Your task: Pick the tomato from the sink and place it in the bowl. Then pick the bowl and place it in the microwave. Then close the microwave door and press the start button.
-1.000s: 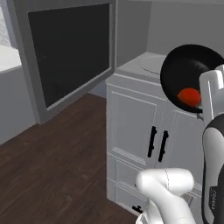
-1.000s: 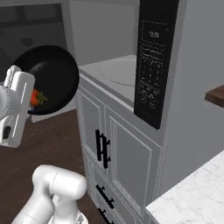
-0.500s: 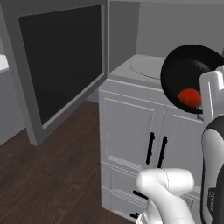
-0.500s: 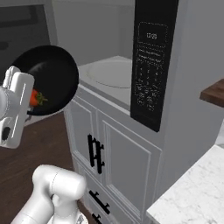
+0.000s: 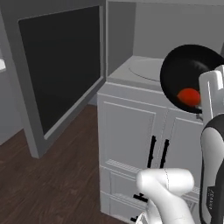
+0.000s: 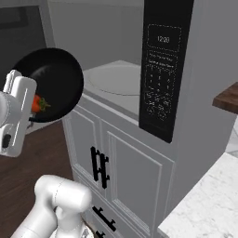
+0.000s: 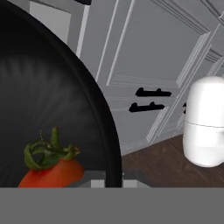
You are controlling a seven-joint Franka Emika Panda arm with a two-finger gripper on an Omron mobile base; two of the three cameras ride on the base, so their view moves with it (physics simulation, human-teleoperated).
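The glossy black round bowl (image 5: 190,75) is held in the air, tipped steeply on edge, its hollow facing the arm, in front of the open grey microwave (image 5: 131,39). The small red tomato (image 5: 189,96) with a green stem lies at its low side. Behind, the round turntable plate (image 6: 116,79); the dark-windowed microwave door (image 5: 57,65) stands swung open to the left. White cabinet doors (image 5: 131,131) are below. The gripper (image 7: 114,181) pinches the bowl's rim, jaws narrow.
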